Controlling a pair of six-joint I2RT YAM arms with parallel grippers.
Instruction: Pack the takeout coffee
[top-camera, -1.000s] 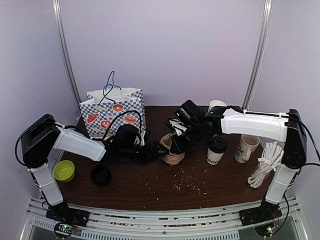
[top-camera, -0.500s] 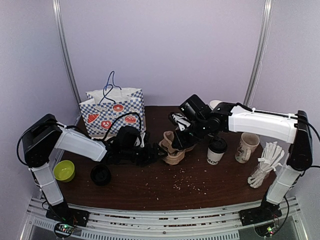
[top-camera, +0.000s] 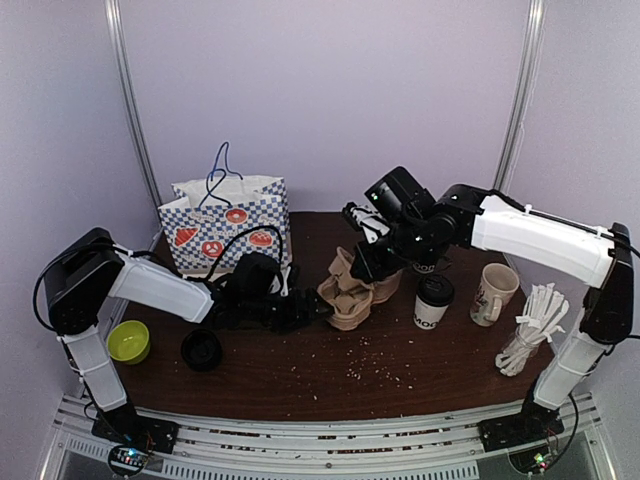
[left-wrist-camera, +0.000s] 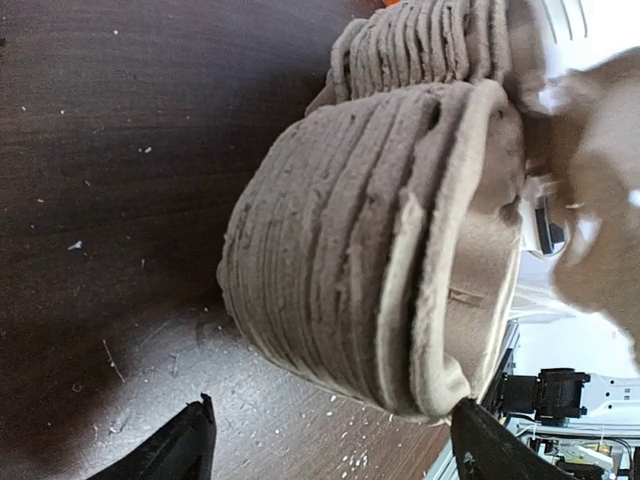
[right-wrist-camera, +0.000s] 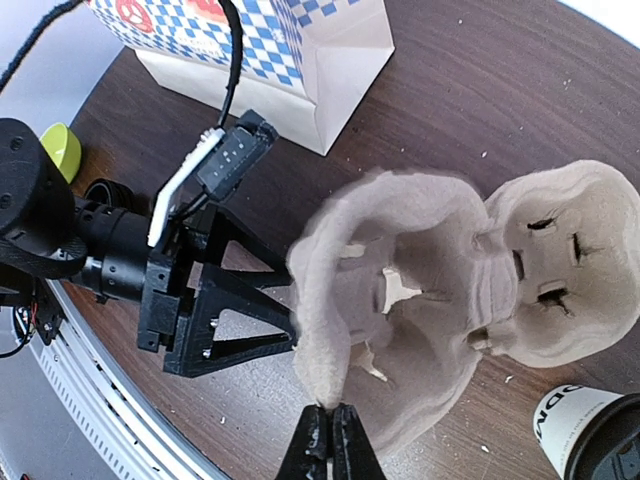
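A dark brown wooden table (top-camera: 330, 372), sprinkled with pale crumbs (top-camera: 372, 346), carries a blue-and-white checked paper bag (top-camera: 228, 225) at back left. A lime-green bowl (top-camera: 128, 341), seemingly on the left edge, sits beside a black round lid (top-camera: 202, 350). A stack of beige moulded-pulp cup carriers (top-camera: 348, 308) stands mid-table. To the right are a black-lidded white-and-black paper coffee cup (top-camera: 433, 302), a cream ceramic mug (top-camera: 493, 293) and a bundle of white paper sticks (top-camera: 530, 325).

Soft even light; left wrist background overexposed, blurred.

left arm (top-camera: 150, 285): low, jaws wide | right arm (top-camera: 530, 235): outstretched, jaws pinched
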